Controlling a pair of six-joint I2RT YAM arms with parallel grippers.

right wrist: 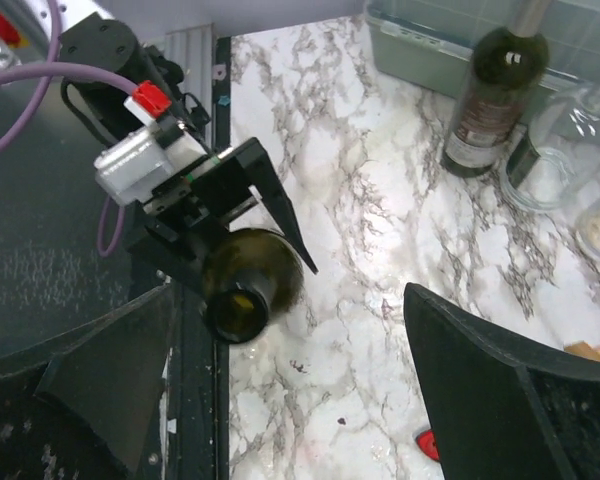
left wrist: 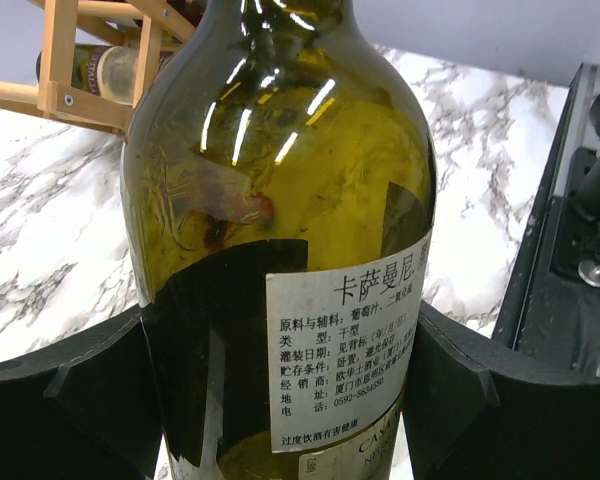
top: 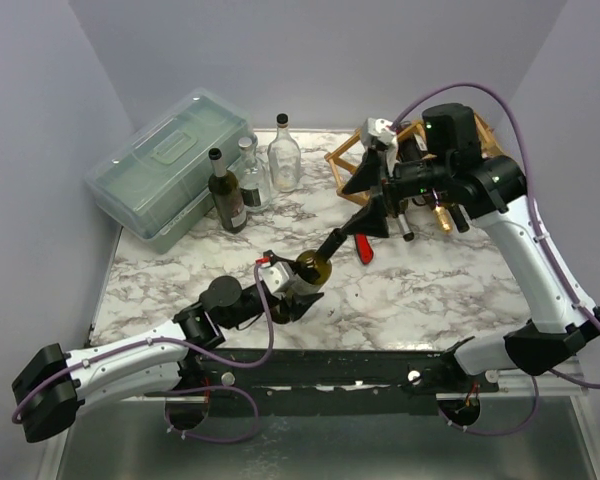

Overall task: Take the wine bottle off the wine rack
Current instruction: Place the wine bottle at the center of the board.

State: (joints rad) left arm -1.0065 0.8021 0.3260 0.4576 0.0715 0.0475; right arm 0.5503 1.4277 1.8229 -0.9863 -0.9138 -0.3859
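One wine bottle (top: 310,268), clear of the wine rack (top: 348,160), clamped in left hand (left wrist: 290,390); right hand (right wrist: 288,295) spread apart, empty.

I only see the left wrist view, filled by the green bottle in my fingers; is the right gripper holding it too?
Observer: No. The right gripper is open and holds nothing; only the left gripper grips the wine bottle.
Operator: Thanks. Is the neck clear of the wine rack?
Observer: Yes. From above, the neck ends over the marble table, apart from the wine rack.
Operator: What stands at the far left?
Observer: Three upright bottles beside a lidded plastic box.
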